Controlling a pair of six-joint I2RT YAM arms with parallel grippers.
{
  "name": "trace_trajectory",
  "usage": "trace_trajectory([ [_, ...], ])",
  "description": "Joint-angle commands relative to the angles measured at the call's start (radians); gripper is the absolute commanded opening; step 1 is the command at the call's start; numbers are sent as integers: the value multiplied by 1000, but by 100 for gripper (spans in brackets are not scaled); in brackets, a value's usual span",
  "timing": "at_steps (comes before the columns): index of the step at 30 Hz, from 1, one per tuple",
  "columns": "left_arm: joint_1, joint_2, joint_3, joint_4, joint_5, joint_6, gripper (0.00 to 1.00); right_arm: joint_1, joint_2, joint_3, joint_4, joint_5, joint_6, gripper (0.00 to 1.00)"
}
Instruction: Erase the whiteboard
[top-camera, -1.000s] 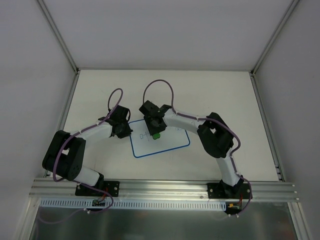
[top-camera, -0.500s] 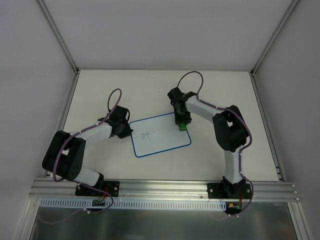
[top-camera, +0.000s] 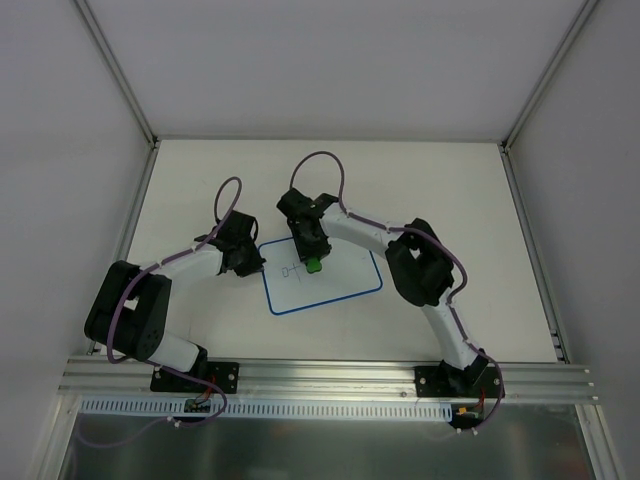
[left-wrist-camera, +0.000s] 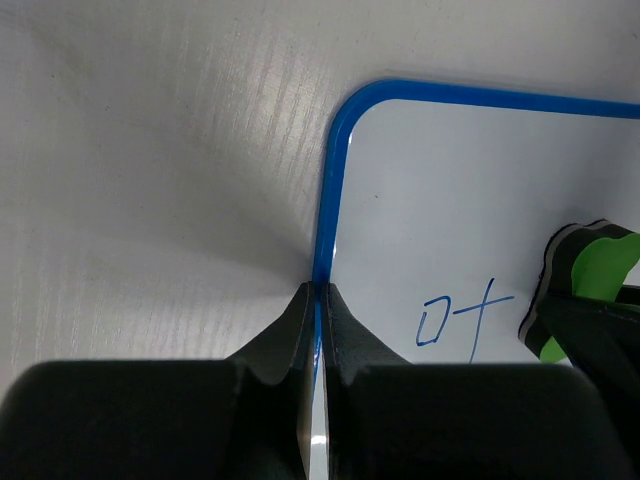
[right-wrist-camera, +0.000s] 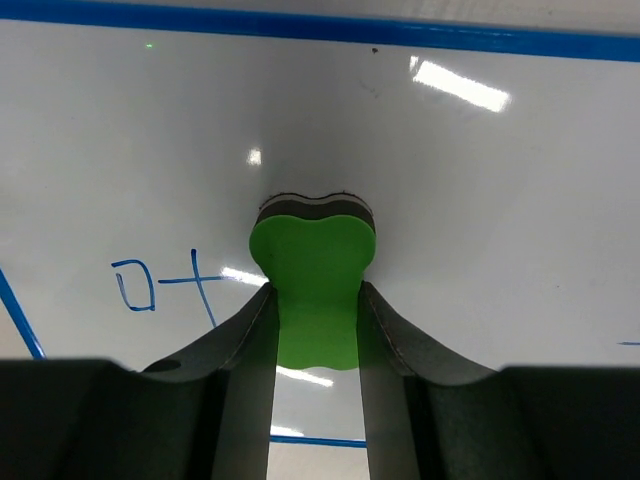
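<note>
Whiteboard (top-camera: 335, 288) lies flat on the surface (top-camera: 440, 190), about mid-surface between the two arms and slightly skewed, right side a bit farther. It has a thin blue border with rounded corners. Small blue handwritten marks (right-wrist-camera: 165, 285) sit near its left edge.

Right end effector (right-wrist-camera: 315, 300) is clamped on a green eraser (right-wrist-camera: 312, 262), one finger on each side. The eraser's dark pad is down on the board, just right of the marks and not covering them.

Left end effector (left-wrist-camera: 318, 292) is fully closed with nothing between the fingers. Its tips rest on the board's left border, close to the far left corner. In the left wrist view the eraser shows just right of the marks.
</note>
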Motion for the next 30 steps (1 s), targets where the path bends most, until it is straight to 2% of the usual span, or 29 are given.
trace_trajectory([
  [1, 6, 39, -19, -53, 14, -17, 0, -31, 37, -53, -50, -64, 33, 0],
  [10, 6, 25, -29, -53, -6, -42, 0, -282, -181, -407, 48, -52, -28, 0],
  [14, 6, 27, -28, -53, 0, -48, 0, -316, -228, -476, 68, -51, -64, 0],
  [19, 6, 24, -23, -52, 17, -65, 0, -318, -268, -530, 74, -77, -67, 0],
  [24, 6, 27, -22, -43, 40, -73, 0, -292, -305, -582, 111, -169, -41, 0],
  [27, 4, 36, -23, -27, 75, -76, 0, -245, -269, -532, 109, -143, -23, 0],
  [30, 4, 44, -28, -12, 95, -80, 0, -148, -178, -412, 95, -132, 13, 0],
])
